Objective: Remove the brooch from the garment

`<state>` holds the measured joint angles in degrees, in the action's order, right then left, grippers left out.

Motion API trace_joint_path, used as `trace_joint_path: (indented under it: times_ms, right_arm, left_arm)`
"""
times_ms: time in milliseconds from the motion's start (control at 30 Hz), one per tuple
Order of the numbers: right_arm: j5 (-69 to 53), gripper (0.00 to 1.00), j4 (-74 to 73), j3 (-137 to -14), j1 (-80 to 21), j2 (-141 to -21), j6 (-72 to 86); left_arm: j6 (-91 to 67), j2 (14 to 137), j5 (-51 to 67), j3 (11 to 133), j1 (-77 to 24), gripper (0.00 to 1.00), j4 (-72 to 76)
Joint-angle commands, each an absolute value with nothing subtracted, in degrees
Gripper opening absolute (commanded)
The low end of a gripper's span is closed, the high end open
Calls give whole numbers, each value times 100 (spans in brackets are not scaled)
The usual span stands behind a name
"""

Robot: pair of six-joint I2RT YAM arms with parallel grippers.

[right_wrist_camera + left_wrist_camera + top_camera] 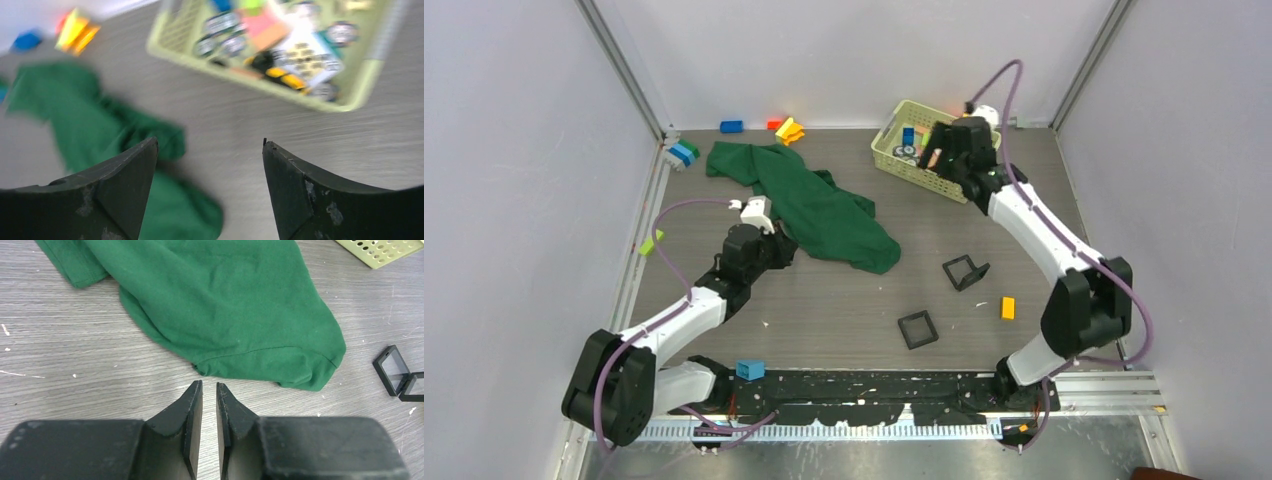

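Observation:
The dark green garment [814, 205] lies crumpled on the table, left of centre. It also shows in the left wrist view [235, 305] and, blurred, in the right wrist view [75, 115]. No brooch shows on it in any view. My left gripper [779, 245] sits low at the garment's near left edge. In its own view [209, 386] the jaws stand almost together with a thin gap, nothing between them, the tips just short of the hem. My right gripper [939, 150] hangs open and empty at the basket, jaws wide apart [210, 145].
A pale green basket [914, 170] of small items stands at the back right, also seen in the right wrist view [250, 82]. Two black square trays [965, 271] [917, 329] lie at centre right. An orange block [1008, 308], a blue block [750, 369] and toy blocks [789, 130] lie about.

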<state>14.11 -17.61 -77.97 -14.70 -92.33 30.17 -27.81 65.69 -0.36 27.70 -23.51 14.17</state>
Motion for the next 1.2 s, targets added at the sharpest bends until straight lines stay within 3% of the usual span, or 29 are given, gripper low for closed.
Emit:
trace_joint_path:
  times_ms: [0,233,400,733,800,867,933,1167]
  right_arm:
    - [735,81,-1826,-7330,-2543,-8590,1895]
    - [91,79,-1187,-6746,-3832,-9017,1423]
    - [522,77,-959,-6939,-4578,-9755,909]
    - [1263,66,-448,-7198,-4914,-10950,935]
    - [1422,53,-423,-7180,-4958,-10999,999]
    - [1485,17,-410,-7101,-4962,-10889,1128]
    - [1352,4,-414,-7005,-4965,-10609,1282]
    - [239,0,-2082,-7188,-4939,-9033,1593]
  left_arm:
    - [-2773,6389,-366,2715,-2338,21,1390]
    - [-2896,6243,-524,2566,-2329,24,1492]
    - [-2892,6301,-573,2614,-2320,24,1436]
    - [-3087,6170,-464,2495,-2295,24,1427]
    - [-3104,6172,-413,2489,-2294,24,1445]
    - [-3109,6209,-409,2492,-2294,24,1458]
    - [-3083,6264,-413,2511,-2294,24,1446]
    - [-2988,6310,-516,2584,-2285,25,1325]
